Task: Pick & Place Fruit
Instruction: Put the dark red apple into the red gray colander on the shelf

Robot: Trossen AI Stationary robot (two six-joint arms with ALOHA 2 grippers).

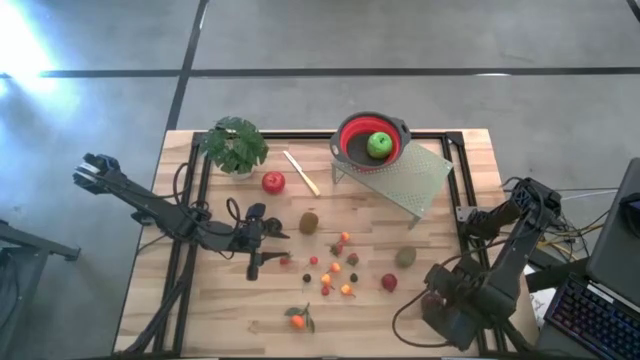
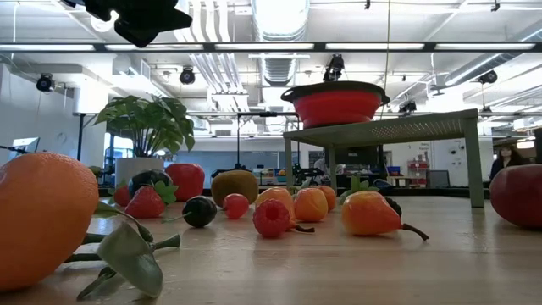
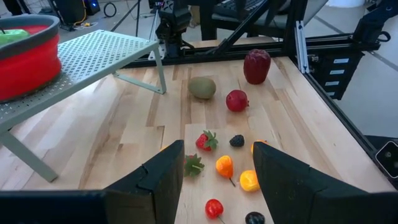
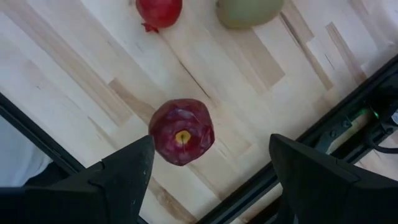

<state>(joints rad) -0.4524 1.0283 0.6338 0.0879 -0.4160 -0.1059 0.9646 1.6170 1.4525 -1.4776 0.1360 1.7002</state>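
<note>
Fruit lies scattered over the wooden table (image 1: 200, 320): a green apple (image 1: 379, 144) sits in the red bowl (image 1: 350, 140) on the perforated rack (image 1: 420, 185), a red apple (image 1: 273, 182) near the plant (image 1: 234, 146), brown kiwis (image 1: 309, 222), a leafy tangerine (image 1: 298, 320), strawberries (image 3: 205, 141) and tiny berries (image 1: 346, 290) mid-table. The right gripper (image 4: 208, 180) hangs with fingers wide apart above a dark red, faceted piece (image 4: 181, 131). The left gripper (image 3: 217, 180), part open and empty, hovers by the berries.

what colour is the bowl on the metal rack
Red, with a dark rim; the bowl shows best in the high view.
</note>
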